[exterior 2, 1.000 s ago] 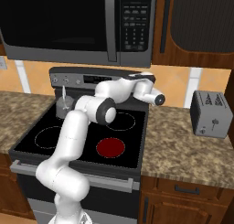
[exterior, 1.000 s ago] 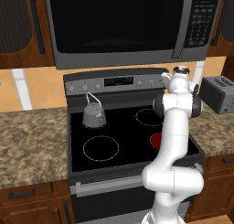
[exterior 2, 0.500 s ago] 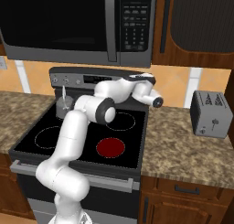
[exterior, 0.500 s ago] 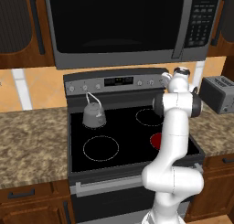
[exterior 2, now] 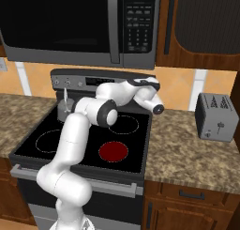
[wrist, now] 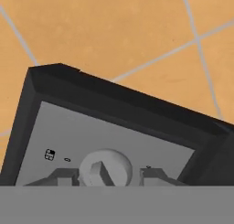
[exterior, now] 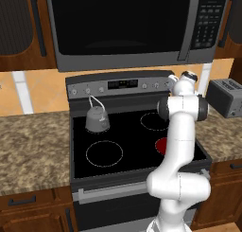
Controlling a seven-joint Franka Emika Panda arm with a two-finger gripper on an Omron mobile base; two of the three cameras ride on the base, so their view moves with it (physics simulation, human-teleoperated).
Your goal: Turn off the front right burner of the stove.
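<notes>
Gripper (wrist: pixel 109 178) fingers apart astride a stove (exterior: pixel 118 141) knob (wrist: pixel 106 169), low centre; front right burner (exterior 2: pixel 113 152) glows, panel's right edge close

It was a home kitchen. A stove (exterior: pixel 137 131) sat between granite counters (exterior: pixel 33 141) under a microwave (exterior: pixel 127 27). Wooden cabinets (exterior 2: pixel 197 22) hung above.

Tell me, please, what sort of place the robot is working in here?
Most likely a home kitchen, and a rendered one: a black glass-top stove sits under a built-in microwave, with a toaster on the granite counter.
</notes>
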